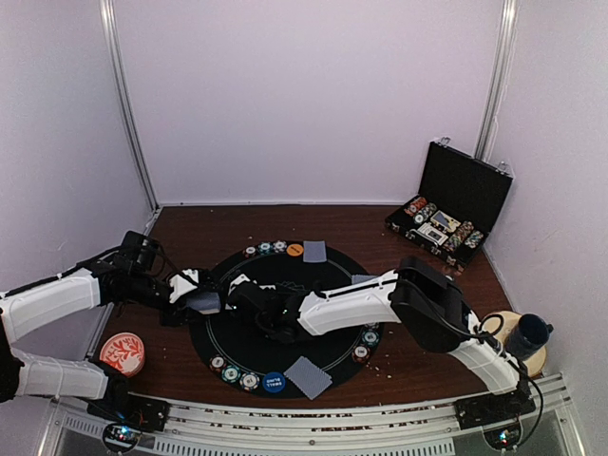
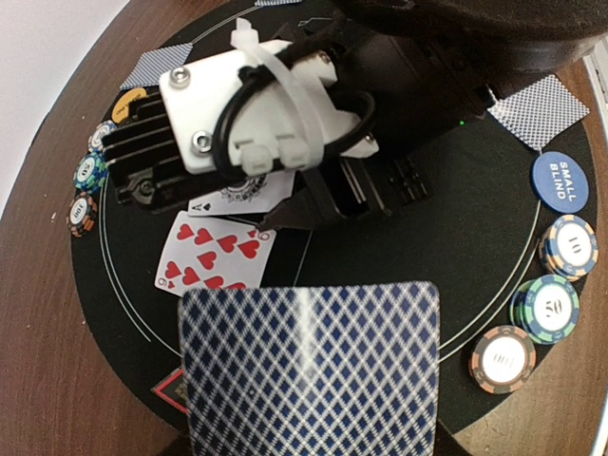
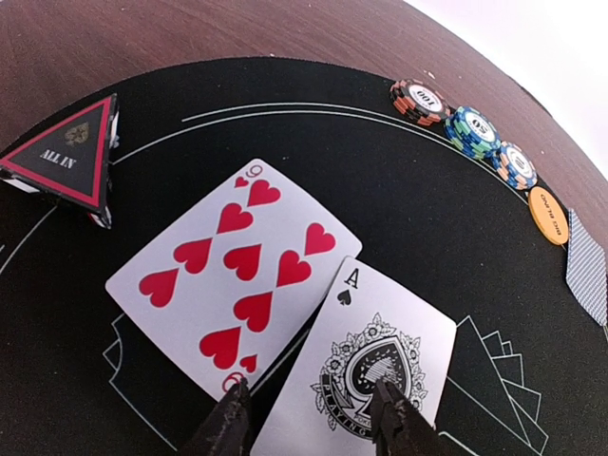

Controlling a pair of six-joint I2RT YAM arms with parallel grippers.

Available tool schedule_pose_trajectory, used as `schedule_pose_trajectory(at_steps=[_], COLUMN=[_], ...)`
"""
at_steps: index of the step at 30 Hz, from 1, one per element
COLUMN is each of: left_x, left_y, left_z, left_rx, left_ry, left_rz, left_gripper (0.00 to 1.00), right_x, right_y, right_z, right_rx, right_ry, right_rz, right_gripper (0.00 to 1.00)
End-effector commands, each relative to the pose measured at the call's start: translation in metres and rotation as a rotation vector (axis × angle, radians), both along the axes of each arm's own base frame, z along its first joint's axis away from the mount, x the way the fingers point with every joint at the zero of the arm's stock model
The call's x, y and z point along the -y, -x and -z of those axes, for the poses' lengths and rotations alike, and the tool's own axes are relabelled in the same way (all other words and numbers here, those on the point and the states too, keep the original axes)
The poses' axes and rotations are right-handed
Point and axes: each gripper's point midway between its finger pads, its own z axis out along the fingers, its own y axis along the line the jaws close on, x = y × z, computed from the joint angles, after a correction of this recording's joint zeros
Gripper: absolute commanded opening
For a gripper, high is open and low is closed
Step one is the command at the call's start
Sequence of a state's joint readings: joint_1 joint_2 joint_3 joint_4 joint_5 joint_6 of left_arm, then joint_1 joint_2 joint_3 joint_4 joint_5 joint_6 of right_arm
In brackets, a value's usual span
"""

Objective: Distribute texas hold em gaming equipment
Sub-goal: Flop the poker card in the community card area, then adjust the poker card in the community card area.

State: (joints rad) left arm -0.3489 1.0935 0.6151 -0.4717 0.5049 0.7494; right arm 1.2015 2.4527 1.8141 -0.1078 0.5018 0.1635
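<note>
Right wrist view: our right gripper (image 3: 311, 418) stands spread over the ace of spades (image 3: 366, 380), four o'clock of the nine of hearts (image 3: 237, 275); our left gripper (image 1: 199, 300) clamps a face-down card (image 2: 309, 375) for dealing.

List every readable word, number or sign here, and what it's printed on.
"ALL IN": red triangle marker.
"SMALL BLIND": blue button disc.
"9", hearts: nine of hearts.
"A", spade: ace of spades.
"100": orange chip.
"50": green chip.
"10": blue-and-tan chip.
"BIG BLIND": orange disc.
"PLAYING": ace's banner.
Face-down card in left gripper: pattern only.
</note>
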Motion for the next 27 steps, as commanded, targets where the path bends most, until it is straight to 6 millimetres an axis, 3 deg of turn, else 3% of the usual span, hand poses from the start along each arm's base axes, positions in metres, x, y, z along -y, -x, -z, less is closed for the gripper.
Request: schedule_pose_trajectory(at_steps=[1, 14, 18, 21, 27], left_x=[0.003, 0.003, 0.003, 0.003, 0.003], left_y=[-0.005, -0.005, -0.005, -0.005, -0.005], left_z=[-0.005, -0.007, -0.007, -0.007, -0.007], left_rx=[0.032, 0.034, 0.035, 0.035, 0.034], left_ry=[0.017, 0.019, 0.020, 0.020, 0.021], left_rz=[0.001, -0.001, -0.001, 0.000, 0.001], left_gripper=[0.15, 0.15, 0.15, 0.15, 0.14], right_x=[-0.005, 0.001, 0.023, 0.044, 0.082], right_y=[0.010, 0.016, 0.014, 0.007, -0.022], right_z=[-0.023, -0.069, -0.094, -0.101, -0.079], right_rx=[0.010, 0.048, 0.070, 0.066, 0.010], right_ry=[-0.015, -0.085, -0.143, -0.172, -0.158], right_rz=[-0.011, 0.034, 0.118, 0.202, 0.336], right_gripper=[0.45, 0.52, 0.57, 0.70, 0.83])
